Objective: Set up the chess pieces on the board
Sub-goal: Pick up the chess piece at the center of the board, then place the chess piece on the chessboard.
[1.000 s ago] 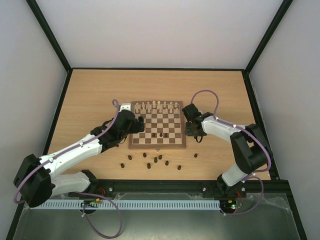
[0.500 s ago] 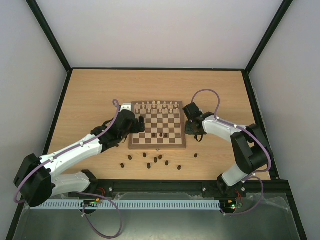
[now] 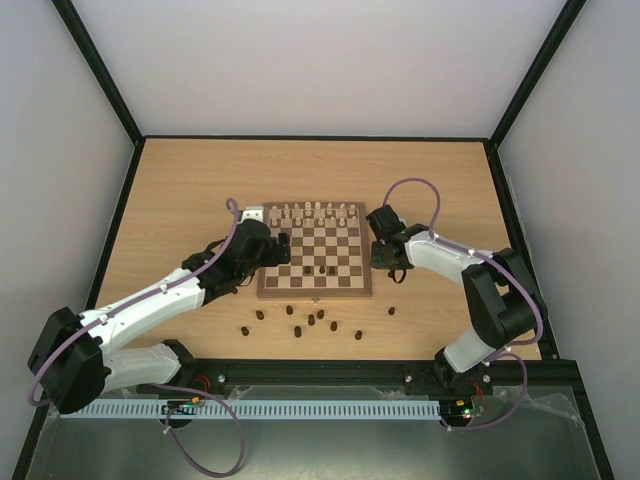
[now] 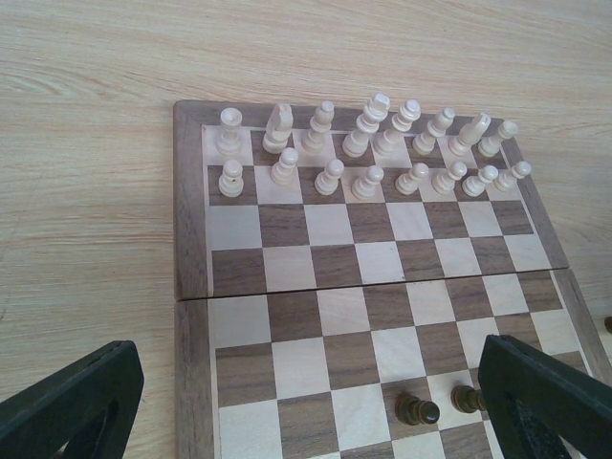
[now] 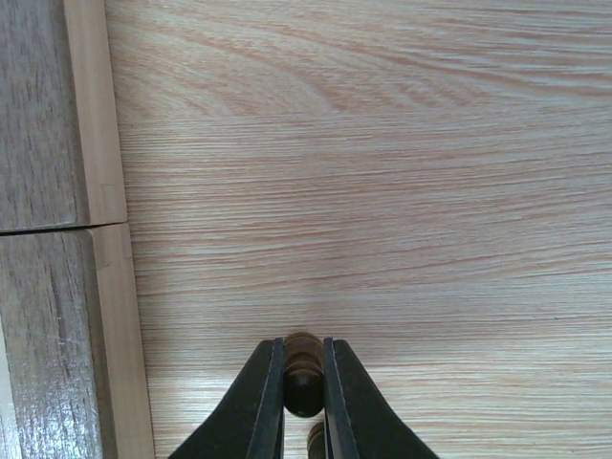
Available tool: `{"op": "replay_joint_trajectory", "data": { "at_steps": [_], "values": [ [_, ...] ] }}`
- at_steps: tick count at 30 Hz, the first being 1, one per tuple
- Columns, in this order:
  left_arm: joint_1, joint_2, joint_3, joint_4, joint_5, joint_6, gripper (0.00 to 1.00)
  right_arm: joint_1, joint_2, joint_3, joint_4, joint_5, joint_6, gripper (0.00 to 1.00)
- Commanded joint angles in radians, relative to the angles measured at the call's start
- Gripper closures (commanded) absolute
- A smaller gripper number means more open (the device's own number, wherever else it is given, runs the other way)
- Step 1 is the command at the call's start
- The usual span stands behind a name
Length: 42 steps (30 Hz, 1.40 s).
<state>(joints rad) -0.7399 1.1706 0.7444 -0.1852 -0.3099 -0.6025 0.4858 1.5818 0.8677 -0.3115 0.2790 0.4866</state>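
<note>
Top view: the square wooden chessboard [image 3: 335,250], checkered in dark brown and cream, lies mid-way across the light wooden counter [image 3: 180,180]. Cream-white pieces [image 3: 315,212] fill its two far rows. Three of the tiny dark brown wooden chess pieces [image 3: 320,269] stand on the board near its near edge. The others are scattered on the counter just in front of it, with one apart to the right. The left hand [image 3: 272,248] hangs over the board's left edge. The right hand [image 3: 388,264] is low over the counter just beside the board's right edge. Neither hand's opening can be read at this size.

Left wrist view: the left hand [image 4: 306,382] is spread wide and grips nothing, one black finger [image 4: 76,402] at each lower corner. Between them is the board, with the cream-white pieces in two rows at the far side and two dark pieces on near squares by the right finger.

Right wrist view: the right hand [image 5: 304,346] is pinched almost closed on a single dark brown piece [image 5: 303,387], over bare counter. The board's border runs down the left edge. A second dark piece shows just below the fingers.
</note>
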Motion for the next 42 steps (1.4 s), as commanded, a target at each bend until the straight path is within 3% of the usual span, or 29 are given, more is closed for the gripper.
{"op": "replay_joint_trajectory", "data": {
  "at_steps": [1,11,26,42],
  "values": [
    [0.004,0.005,-0.012,0.009,-0.004,0.000,0.01,-0.004,-0.050,-0.008,-0.027,0.010,-0.003,0.95],
    [0.005,0.011,-0.013,0.009,-0.015,0.001,0.01,0.059,-0.235,-0.008,-0.015,-0.050,-0.030,0.96],
    [0.008,0.027,-0.011,0.012,-0.021,-0.001,0.01,0.285,-0.109,0.083,-0.023,-0.008,-0.074,0.94],
    [0.008,0.021,-0.013,0.010,-0.019,0.001,0.01,0.329,0.004,0.126,-0.008,-0.003,-0.071,0.92]
  ]
}}
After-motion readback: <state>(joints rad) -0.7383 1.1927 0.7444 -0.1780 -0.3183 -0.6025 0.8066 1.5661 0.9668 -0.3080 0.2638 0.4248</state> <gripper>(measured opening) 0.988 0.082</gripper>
